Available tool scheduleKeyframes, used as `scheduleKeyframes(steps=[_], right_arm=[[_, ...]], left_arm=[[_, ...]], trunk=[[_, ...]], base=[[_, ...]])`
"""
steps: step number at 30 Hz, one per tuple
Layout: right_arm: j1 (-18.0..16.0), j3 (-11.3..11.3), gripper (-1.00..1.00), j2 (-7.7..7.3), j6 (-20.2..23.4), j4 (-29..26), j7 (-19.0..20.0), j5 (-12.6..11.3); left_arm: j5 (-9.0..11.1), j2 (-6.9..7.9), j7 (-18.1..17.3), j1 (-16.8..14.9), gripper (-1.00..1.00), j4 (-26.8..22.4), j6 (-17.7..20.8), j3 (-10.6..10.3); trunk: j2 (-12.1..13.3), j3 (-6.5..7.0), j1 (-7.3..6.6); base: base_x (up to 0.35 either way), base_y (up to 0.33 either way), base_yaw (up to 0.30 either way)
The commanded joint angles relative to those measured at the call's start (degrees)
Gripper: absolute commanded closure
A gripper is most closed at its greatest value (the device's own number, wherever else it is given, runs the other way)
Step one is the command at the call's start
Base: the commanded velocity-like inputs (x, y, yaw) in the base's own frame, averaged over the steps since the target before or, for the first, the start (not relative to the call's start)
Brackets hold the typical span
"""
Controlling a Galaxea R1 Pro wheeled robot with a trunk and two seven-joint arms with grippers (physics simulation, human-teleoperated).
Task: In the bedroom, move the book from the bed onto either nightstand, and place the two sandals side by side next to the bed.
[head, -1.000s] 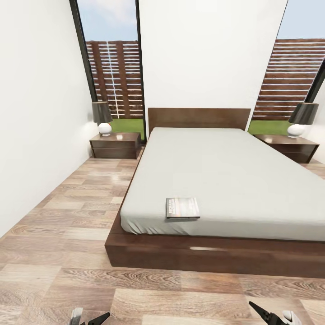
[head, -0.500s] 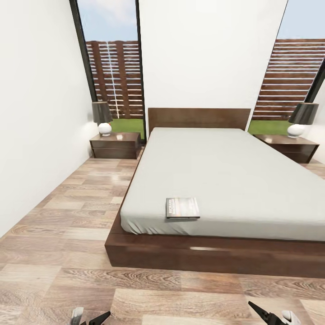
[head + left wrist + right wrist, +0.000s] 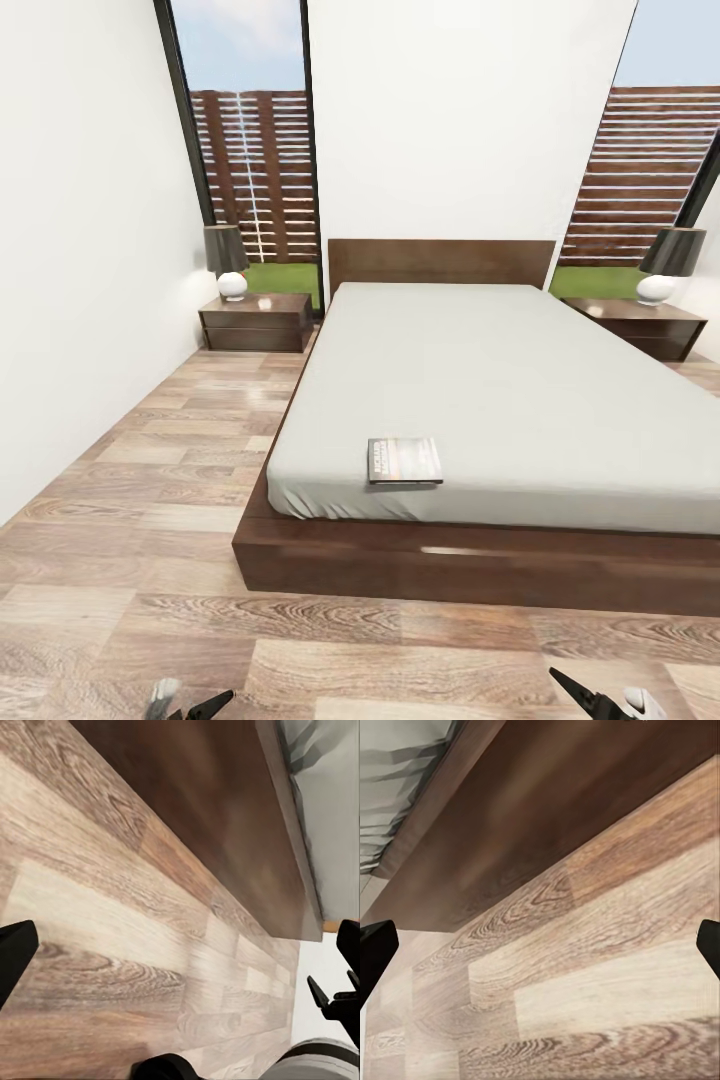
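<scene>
Book [image 3: 404,460] flat near bed [image 3: 480,580] foot; left gripper [image 3: 180,945], right gripper [image 3: 540,945] spread, empty.

The book [image 3: 404,460] lies on the bed [image 3: 520,390] near the foot edge. Its cover carries a pale band with lettering, but the characters are too small and blurred to read. No other text, label, brand, number or sign is legible.
</scene>
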Motion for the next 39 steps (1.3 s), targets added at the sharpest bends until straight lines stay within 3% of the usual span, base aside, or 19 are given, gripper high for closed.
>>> scheduleKeyframes(steps=[1,7,12,18,27,34,39], right_arm=[[-0.1,0.5,-1.0,0.03,0.1,0.2,0.0,-0.6],[-0.1,0.6,-1.0,0.06,0.1,0.2,-2.4,-0.8],[-0.1,0.6,-1.0,0.06,0.1,0.2,-3.2,-0.8],[-0.1,0.7,-1.0,0.05,0.1,0.1,-3.6,-0.7],[-0.1,1.2,-1.0,0.05,0.3,0.1,-3.8,-0.7],[-0.1,1.1,-1.0,-0.35,0.5,-0.6,-3.5,-0.9],[-0.1,0.8,-1.0,-1.6,0.9,-6.1,-3.8,-1.1]], left_arm=[[0.4,0.38,1.2,0.0,-1.0,-0.4,0.7,0.0],[0.7,1.8,9.5,0.2,-1.0,-4.4,1.6,0.7],[0.9,1.92,13.0,0.2,-1.0,-7.7,3.1,0.9],[1.1,1.64,15.0,-0.1,-1.0,-11.2,6.3,1.2],[1.1,1.19,16.2,-4.7,-1.0,-12.9,8.1,1.3],[1.2,-0.6,17.0,-9.1,-1.0,-12.9,8.2,1.3],[1.9,-3.6,17.1,-12.2,-1.0,-13.0,8.2,1.3]], trunk=[[0.0,-0.05,-0.01],[0.0,-0.05,-0.01],[0.0,-0.05,-0.01],[0.0,-0.05,-0.01],[0.0,-0.05,-0.01],[0.0,-0.05,-0.01],[0.0,-0.05,-0.01]], base=[[0.0,0.0,0.0],[0.0,0.0,0.0],[0.0,0.0,0.0],[0.0,0.0,0.0],[0.0,0.0,0.0],[0.0,0.0,0.0],[0.0,0.0,0.0]])
